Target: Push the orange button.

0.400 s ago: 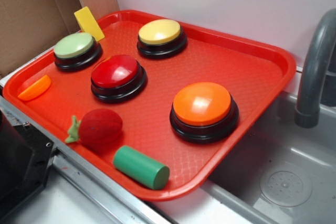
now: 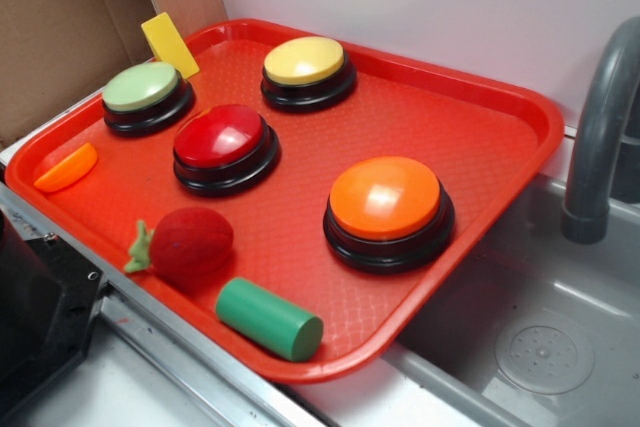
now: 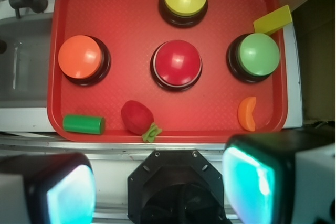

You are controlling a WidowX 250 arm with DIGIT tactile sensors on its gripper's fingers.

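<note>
On the red tray (image 2: 520, 112) sits the orange button (image 2: 385, 197); hand (image 3: 157, 187) spread, empty.

Red tray (image 2: 500, 137) overhanging a grey sink (image 2: 540, 347), faucet (image 2: 600, 127) at the right. On the tray: red button (image 2: 222, 137) mid-tray, green button (image 2: 143, 89) near the far left corner, yellow button (image 2: 305, 62) at the far edge. Yellow wedge (image 2: 168, 44) leaning on the rim just behind the green button. Orange slice (image 2: 66, 168) by the left rim. Strawberry (image 2: 190, 242) and green cylinder (image 2: 268, 319) side by side along the near edge. Cardboard (image 2: 50, 27) beyond the tray's left.
</note>
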